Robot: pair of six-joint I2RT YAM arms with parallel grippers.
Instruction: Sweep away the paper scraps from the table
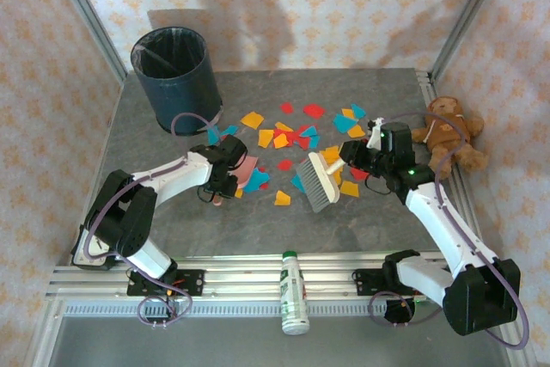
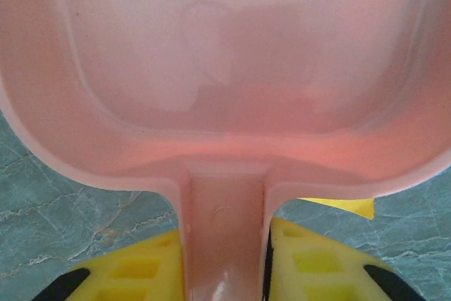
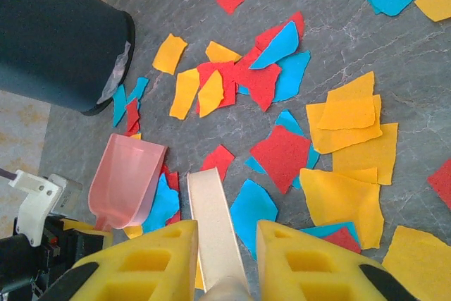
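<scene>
Top external: left gripper [image 1: 230, 174] clamps dustpan [image 1: 247, 167] on tabletop [image 1: 258, 225] as catcher; right gripper [image 1: 351, 157], at its 3 o'clock, pinches brush [image 1: 320, 183] to drive paper scraps [image 1: 296, 137] in.

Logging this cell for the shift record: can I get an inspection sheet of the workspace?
Surface: table, grey stone pattern, littered mid-way.
Job's things: paper scraps, red, orange, yellow, blue, loose between bin and teddy bear; a few beside the dustpan.
Clutter: teddy bear at right edge; bottle lying on near rail.
Grippers: left gripper shut on dustpan handle; right gripper shut on brush handle.
Cables: purple cables looped along both arms.
Surroundings: patterned walls, aluminium posts.
</scene>
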